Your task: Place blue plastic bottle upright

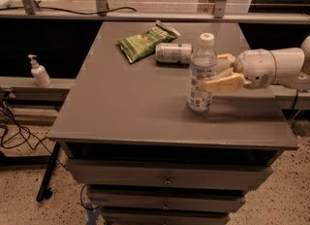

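The blue plastic bottle (200, 76) stands upright on the grey table (131, 107), right of its middle. It is clear bluish plastic with a white cap and a pale label. My gripper (213, 72) reaches in from the right at label height. One beige finger (224, 82) lies against the bottle's front side and the other finger (224, 61) against its far side, and the gripper is opening around the bottle. The white arm (276, 68) extends off the right edge.
A silver-and-green can (173, 53) lies on its side just behind the bottle. A green snack bag (145, 40) lies to the can's left. A white pump dispenser (38, 72) stands on a ledge at the left. Drawers sit under the tabletop, and cables lie on the floor at the left.
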{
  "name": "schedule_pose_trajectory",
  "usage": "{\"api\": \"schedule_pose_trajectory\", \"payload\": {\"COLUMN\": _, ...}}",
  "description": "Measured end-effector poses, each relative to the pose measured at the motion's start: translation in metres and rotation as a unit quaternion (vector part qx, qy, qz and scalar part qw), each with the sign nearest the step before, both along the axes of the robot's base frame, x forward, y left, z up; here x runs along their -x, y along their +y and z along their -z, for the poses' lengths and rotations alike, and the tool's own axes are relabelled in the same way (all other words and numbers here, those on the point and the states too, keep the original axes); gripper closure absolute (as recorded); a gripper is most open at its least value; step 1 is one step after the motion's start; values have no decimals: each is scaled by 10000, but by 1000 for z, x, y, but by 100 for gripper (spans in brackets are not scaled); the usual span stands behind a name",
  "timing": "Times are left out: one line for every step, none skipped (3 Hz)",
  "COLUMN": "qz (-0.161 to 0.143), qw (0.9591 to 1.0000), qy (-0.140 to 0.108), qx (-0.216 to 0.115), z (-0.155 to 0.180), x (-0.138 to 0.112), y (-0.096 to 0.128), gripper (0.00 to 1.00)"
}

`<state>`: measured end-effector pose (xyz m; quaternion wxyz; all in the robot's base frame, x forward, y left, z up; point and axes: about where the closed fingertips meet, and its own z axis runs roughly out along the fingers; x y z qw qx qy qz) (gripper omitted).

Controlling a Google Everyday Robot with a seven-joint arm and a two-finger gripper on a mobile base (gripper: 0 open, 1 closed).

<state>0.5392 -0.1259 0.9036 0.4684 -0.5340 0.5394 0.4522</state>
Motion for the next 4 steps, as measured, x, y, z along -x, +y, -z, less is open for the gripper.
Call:
{"api": "schedule_pose_trajectory", "payload": {"qz": 0, "qw": 10000, "qy": 1, "qx": -1, "z": 0, "x": 0, "y": 0, "gripper": 59}}
{"api": "schedule_pose_trajectory", "payload": {"qz": -8, "qw": 9998, "qy": 96, "qx": -160, "z": 3, "x": 0, "y": -2, "gripper": 35}}
{"api": "schedule_pose_trajectory", "payload": {"qz": -9, "qw": 9998, "qy": 97, "qx": -163, "z": 2, "x": 0, "y": -2, "gripper": 12}}
{"api": "schedule_pose_trajectory", "payload": {"qz": -37, "qw": 9991, "qy": 212, "qx": -377, "z": 9, "x": -1, "y": -5, "gripper": 0}}
